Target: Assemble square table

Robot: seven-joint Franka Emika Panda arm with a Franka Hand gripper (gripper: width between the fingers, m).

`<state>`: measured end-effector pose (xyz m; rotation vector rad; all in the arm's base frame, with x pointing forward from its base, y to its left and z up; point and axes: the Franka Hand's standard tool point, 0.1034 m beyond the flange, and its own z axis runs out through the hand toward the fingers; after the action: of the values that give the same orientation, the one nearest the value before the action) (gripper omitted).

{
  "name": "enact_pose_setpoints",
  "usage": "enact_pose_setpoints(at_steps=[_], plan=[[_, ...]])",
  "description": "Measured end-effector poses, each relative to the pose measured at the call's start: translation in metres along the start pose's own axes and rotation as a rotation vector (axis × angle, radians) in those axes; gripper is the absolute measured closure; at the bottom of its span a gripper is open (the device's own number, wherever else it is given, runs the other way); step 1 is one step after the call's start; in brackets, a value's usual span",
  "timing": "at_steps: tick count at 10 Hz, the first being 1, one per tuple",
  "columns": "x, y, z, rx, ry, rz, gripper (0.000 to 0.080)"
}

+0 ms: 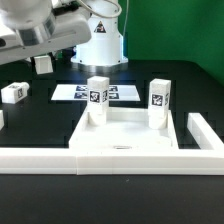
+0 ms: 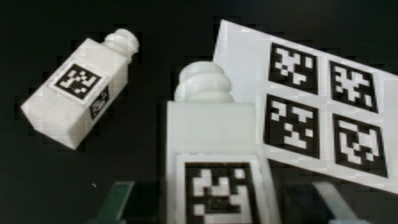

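Progress: about half done, judging by the legs.
- Slab (image 1: 128, 138) lies flat, recessed face up, tucked inside the bars (image 1: 110, 160).
- Two standing legs (image 1: 97, 98) (image 1: 160, 96) sit upright at the slab's two far corners. Whether they are screwed fully home I cannot tell.
- The near corners carry nothing, so two legs are left to fit.

Tool: the gripper (image 2: 217, 208) is clamped on the held leg (image 2: 214, 150). Its fingers sit narrow against the leg's two sides, low on the tagged end. In the exterior view this leg hangs clear of the table, well apart from the slab, beyond its far corner on the exterior view's left.

Held leg's axis: its long axis runs straight out from the wrist. The rounded screw end points away from the gripper and the tag face is toward the wrist camera. It is not yet over any slab corner.

Loose leg (image 2: 84, 88): lies on its side on the black table, off the slab toward the exterior view's left. Its axis is slanted against the held leg's, and the two do not touch.

Marker board (image 2: 311, 100): flat on the table behind the slab's far edge.

Left to do, as I judge it: carry the held leg to a free near corner, turn the screw end down, seat it and twist. Then the same for the loose leg.
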<state>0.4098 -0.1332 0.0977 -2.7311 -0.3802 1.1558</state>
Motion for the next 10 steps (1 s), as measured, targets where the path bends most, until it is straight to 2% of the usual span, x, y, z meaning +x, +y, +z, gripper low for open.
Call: enact_pose_setpoints(at_steps=[1,2,3,4,5,6,10], plan=[[0.004,0.001,-0.005,-0.008,0.075,0.000,0.0509],[0.005,-0.005,-0.032,-0.019,0.124,-0.005,0.0509],[0.009,-0.012,-0.075,-0.038,0.203,-0.004,0.0509],[0.010,-0.027,-0.107,-0.044,0.270,0.010,0.0509],[0.010,-0.035,-0.121,-0.071,0.321,0.003,0.0509],[0.012,-0.032,-0.120,-0.087,0.383,-0.010,0.0509],[0.019,-0.025,-0.126,-0.123,0.640,0.005,0.0509]])
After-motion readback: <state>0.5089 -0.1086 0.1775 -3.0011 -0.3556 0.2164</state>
